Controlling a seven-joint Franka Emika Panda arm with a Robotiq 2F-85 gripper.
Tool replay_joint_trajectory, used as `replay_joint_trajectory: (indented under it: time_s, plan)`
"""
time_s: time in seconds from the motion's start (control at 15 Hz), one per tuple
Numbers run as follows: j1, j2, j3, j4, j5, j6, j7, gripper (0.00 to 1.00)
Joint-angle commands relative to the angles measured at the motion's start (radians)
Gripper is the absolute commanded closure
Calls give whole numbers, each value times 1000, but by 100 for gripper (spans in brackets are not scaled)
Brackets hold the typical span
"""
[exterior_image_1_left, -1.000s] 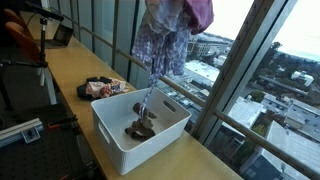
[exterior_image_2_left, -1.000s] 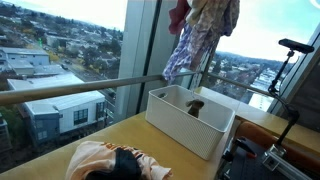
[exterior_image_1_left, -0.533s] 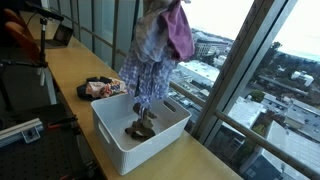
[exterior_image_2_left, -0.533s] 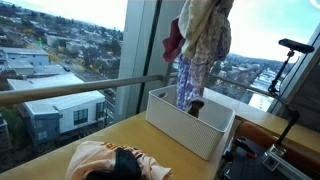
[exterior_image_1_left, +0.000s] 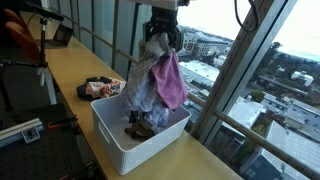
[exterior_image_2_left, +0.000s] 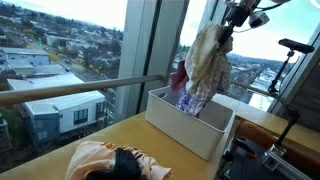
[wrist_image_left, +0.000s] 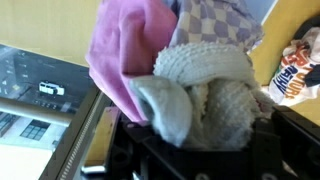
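Bundle of mixed clothes, pink cloth, lavender checked fabric and cream knit all bunched together, hangs from the black Robotiq gripper, whose fingers are pinched tight on its top. It dangles right over the white rectangular plastic bin on the long wooden table by the window. In an exterior view its lower end drops behind the near rim of the bin, so it looks to be inside the opening, though whether it touches the bottom is hidden there. From the opposite angle the bin's inside is open to view, with dark crumpled garments lying on its floor under the hanging cloth. A second heap of peach and dark clothing sits on the table just beside the bin, and shows large in the foreground elsewhere. Up close in the wrist view, the cream knit bulges between the dark fingers, the pink cloth spills to one side, and the checks sit beyond.
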Motion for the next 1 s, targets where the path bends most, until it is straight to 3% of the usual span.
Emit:
replay_joint_trajectory:
  time_s: [0.0, 0.6, 0.67, 0.73, 0.93]
  plan:
    - [-11, -59, -15, -143, 40, 70, -52, 97]
    - [26, -71, 8, -287, 39, 133, -39, 97]
    - [30, -72, 9, -294, 40, 134, -39, 64]
    - [32, -72, 10, -296, 41, 134, -37, 63]
    - [32, -79, 5, -286, 42, 128, -37, 41]
